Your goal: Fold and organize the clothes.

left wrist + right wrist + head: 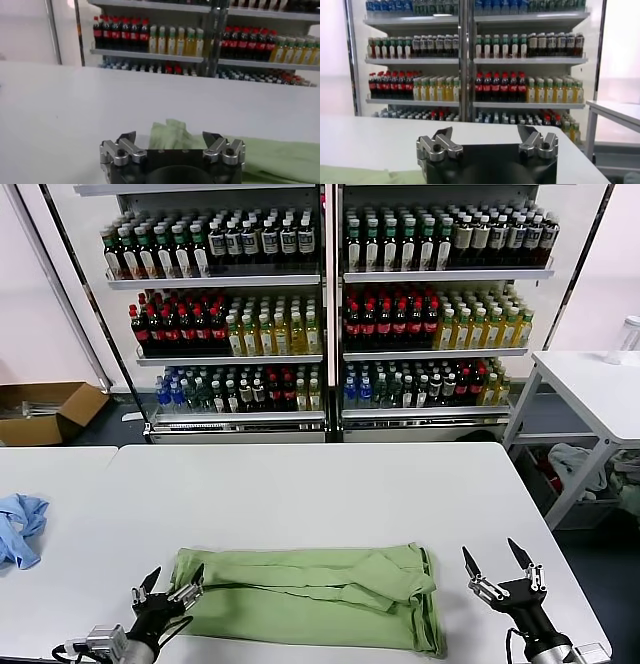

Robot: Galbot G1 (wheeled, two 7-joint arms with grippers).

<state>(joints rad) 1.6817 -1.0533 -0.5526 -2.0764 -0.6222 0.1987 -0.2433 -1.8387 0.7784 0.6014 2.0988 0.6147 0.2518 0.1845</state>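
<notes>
A light green polo shirt (310, 596) is laid flat on the white table (330, 494), folded into a long band lying crosswise near the table's front edge, at about 6 o'clock in the head view. Its cloth is rumpled, with folds bunched toward its right end. No collar, buttons or print can be made out.

The left gripper (168, 582) is held at about 7 o'clock, at the shirt's left end; 1 finger (194, 581) is seen over the shirt's corner, though contact cannot be told. Its jaws are spread wide and nothing is held between them. In the left wrist view the shirt's corner (172, 134) is seen just beyond the left gripper (170, 136).

The right gripper (497, 561) is held at about 5 o'clock, just beside the shirt's right end but apart from it, above bare table. Its jaws are likewise spread wide and empty, as the right wrist view (485, 132) shows.

A light blue cloth (20, 529) is crumpled at 9 o'clock, well apart from the shirt. Shelves of bottles (325, 304) are ranged at 12 o'clock, a cardboard box (45, 412) at 10 o'clock, and a second white table (590, 389) at 3 o'clock.
</notes>
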